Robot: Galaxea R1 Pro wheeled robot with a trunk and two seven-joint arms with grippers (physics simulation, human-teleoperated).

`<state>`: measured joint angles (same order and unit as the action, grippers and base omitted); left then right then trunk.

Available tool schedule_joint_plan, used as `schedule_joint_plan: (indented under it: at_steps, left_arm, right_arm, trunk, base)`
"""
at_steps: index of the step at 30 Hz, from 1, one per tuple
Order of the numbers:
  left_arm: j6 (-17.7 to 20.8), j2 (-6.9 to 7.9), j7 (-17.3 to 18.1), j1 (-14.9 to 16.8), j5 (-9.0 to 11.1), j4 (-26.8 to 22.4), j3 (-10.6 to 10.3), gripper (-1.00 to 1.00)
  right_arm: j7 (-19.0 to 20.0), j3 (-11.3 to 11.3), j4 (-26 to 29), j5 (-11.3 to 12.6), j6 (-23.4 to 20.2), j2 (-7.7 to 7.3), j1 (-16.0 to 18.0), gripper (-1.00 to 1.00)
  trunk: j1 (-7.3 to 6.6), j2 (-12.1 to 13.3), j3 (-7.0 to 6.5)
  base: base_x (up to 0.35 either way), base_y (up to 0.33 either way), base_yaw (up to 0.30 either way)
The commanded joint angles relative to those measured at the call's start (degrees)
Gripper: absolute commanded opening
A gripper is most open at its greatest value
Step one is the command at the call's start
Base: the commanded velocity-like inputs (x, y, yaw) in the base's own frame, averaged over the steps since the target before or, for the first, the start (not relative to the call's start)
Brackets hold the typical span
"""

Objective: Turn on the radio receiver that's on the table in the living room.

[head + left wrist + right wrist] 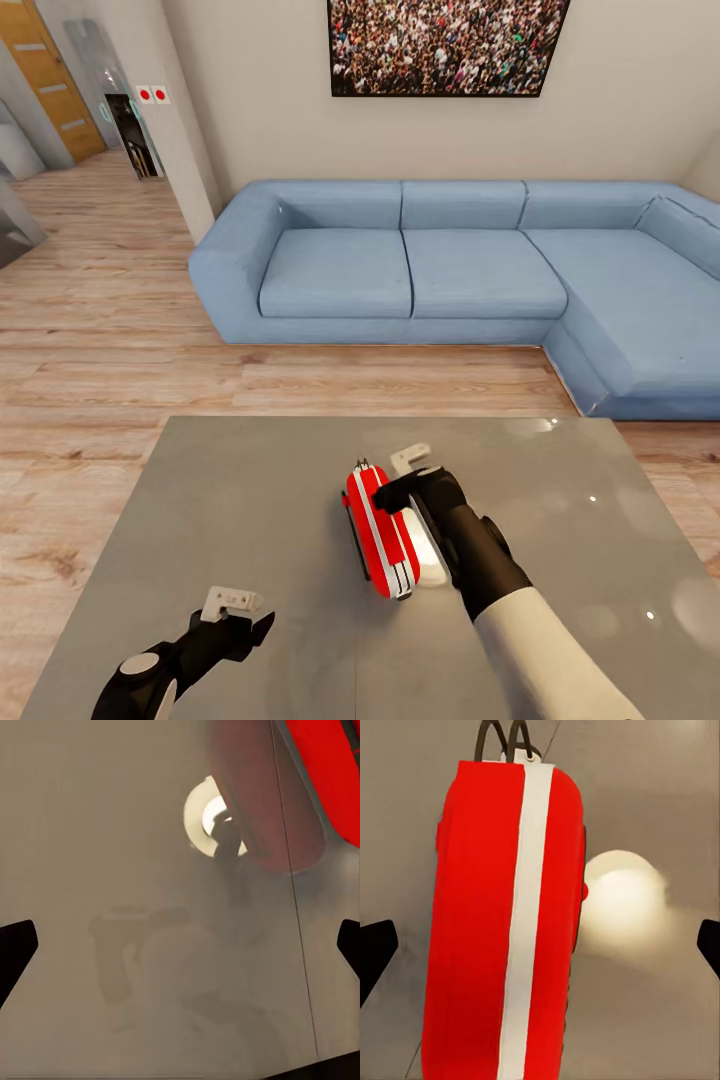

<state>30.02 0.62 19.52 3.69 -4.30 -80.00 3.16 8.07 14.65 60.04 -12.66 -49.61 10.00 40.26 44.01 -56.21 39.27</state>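
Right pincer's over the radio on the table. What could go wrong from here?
1. The radio receiver stands on a narrow edge on the glossy table; a sideways nudge from the right pincer may tip or slide it.
2. In the right wrist view the open pincer sees the red casing and white band, no switch, so the press may miss.

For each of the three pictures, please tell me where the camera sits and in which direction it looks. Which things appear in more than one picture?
Head view: from the robot's head, forward and down over the table toward the blue sofa; both arms show, right gripper beside the radio receiver.
Left wrist view: along the open left gripper, down at the tabletop; dark fingers at the edges.
Right wrist view: along the open right gripper, onto the radio.
Shared: radio and table appear in all three.
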Motion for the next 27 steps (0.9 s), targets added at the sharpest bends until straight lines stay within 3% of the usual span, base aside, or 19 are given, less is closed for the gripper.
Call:
schedule_joint_plan:
  at_steps: [1,8,27]
  left_arm:
    - [-0.01,0.0,0.0,0.0,-0.02,0.07,0.0,1.0]
    - [-0.05,0.0,0.0,0.0,-0.09,0.41,0.0,1.0]
    - [-0.05,0.09,0.0,0.0,-0.1,0.54,0.0,1.0]
  right_arm:
    - [-0.05,-0.03,-0.18,0.52,0.03,0.0,0.09,1.0]
    - [-0.3,-0.18,-0.9,2.62,0.2,0.0,0.39,1.0]
    - [-0.33,-0.14,-8.27,3.0,5.43,0.0,0.43,1.0]
  trunk:
    - [0.0,0.0,0.0]
    - [0.0,0.0,0.0]
    - [0.0,0.0,0.0]
  base:
    - [0.0,0.0,0.0]
    - [0.0,0.0,0.0]
    - [0.0,0.0,0.0]
